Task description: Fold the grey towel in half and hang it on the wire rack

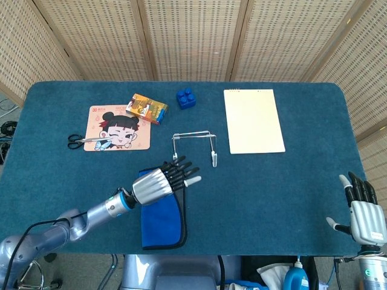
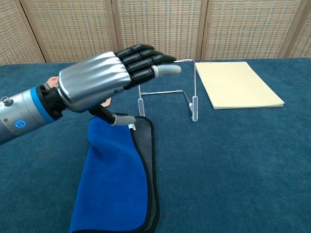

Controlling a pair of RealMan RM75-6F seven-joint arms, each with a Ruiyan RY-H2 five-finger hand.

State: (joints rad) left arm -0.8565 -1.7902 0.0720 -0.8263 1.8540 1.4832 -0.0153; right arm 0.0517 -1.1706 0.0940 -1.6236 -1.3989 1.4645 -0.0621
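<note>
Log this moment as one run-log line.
towel: folded, flat on table | left robot hand: raised above towel, holding nothing visible | right robot hand: idle at table edge | wire rack: bare

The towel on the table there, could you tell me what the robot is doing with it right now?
The grey towel with a blue face lies folded on the blue table, just in front of the wire rack. The left hand is above its far end, thumb raised well clear of the towel, not gripping it. The right hand rests open at the table's near right corner. Nothing hangs on the rack.
</note>
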